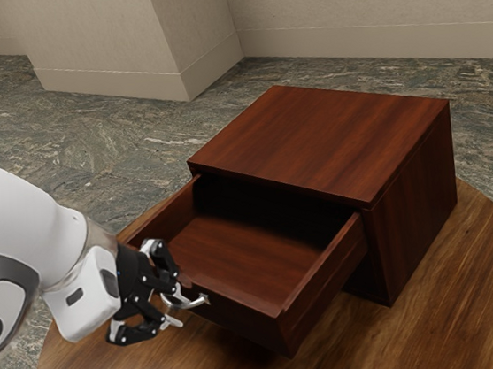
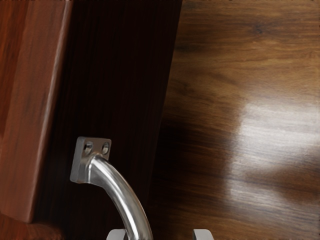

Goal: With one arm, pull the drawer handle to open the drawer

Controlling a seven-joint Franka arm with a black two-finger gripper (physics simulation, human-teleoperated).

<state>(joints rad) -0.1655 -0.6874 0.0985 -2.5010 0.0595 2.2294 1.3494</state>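
A grey marble floor [image 1: 90,140] ran back to pale walls [image 1: 342,4]. On it stood a round wooden counter [image 1: 474,301], its glossy boards also showing in the wrist view [image 2: 250,125]. A dark red-brown cabinet [image 1: 329,130] sat on the counter, towards the exterior view's right. Its single drawer [image 1: 237,257] stood pulled well out towards the exterior view's lower left, so we could look down onto its bare inner floor. The white arm [image 1: 22,246] came in from the exterior view's left and reached to the drawer's front panel [image 2: 115,75].

At the end of the arm, the black pincer [image 1: 170,298] was at the front of the drawer, straddling the metal handle [image 1: 191,300]. Its fingers stood apart. In the wrist view the curved handle [image 2: 117,185] passed down between the two fingertips [image 2: 202,234], close by one and clear of the other, so the pincer appeared to us to be spread rather than clamped, though the contact itself was hard to make out. The handle's small mounting plate [image 2: 91,150] with two screw holes sat flat on the drawer front.
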